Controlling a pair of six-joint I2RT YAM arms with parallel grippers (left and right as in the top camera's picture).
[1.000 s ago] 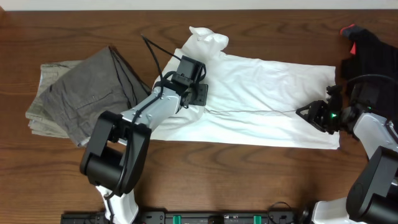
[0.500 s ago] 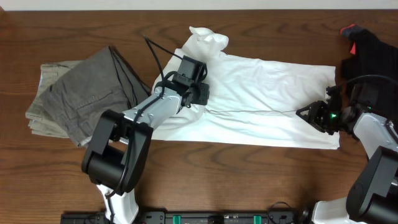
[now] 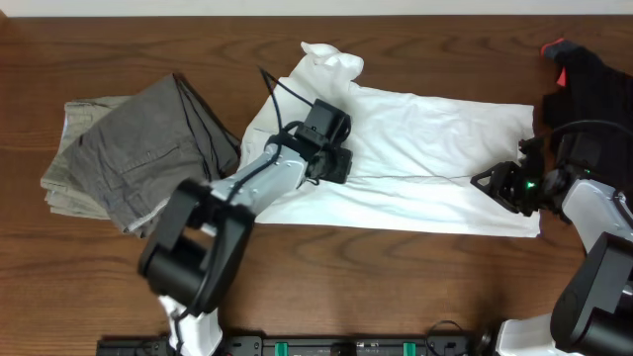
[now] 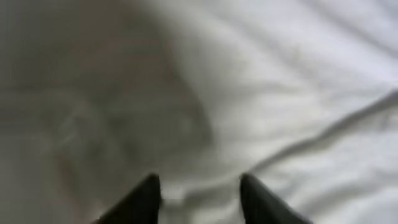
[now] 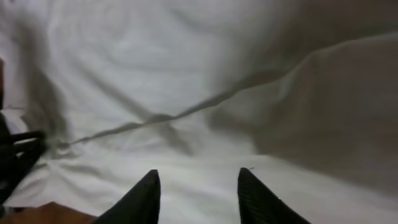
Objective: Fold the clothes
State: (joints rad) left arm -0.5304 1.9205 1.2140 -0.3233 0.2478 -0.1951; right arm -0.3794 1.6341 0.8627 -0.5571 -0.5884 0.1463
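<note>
The wooden table (image 3: 396, 287) carries everything here. The white T-shirt (image 3: 435, 138) takes up most of its middle. It is spread lengthwise, with a long crease running across it and one end bunched up towards the far edge. To the left lie the grey-khaki trousers (image 3: 119, 158), loosely folded in a heap just beside the shirt's left end. A black garment (image 3: 593, 84) sits piled in the far right corner, close to the shirt's right end. The left gripper (image 4: 199, 193) is down over the left part of the shirt; its wrist view is blurred, but the fingers stand apart with nothing pinched between them. The right gripper (image 5: 198, 186) hangs low at the shirt's right edge, fingers likewise parted over flat cloth
</note>
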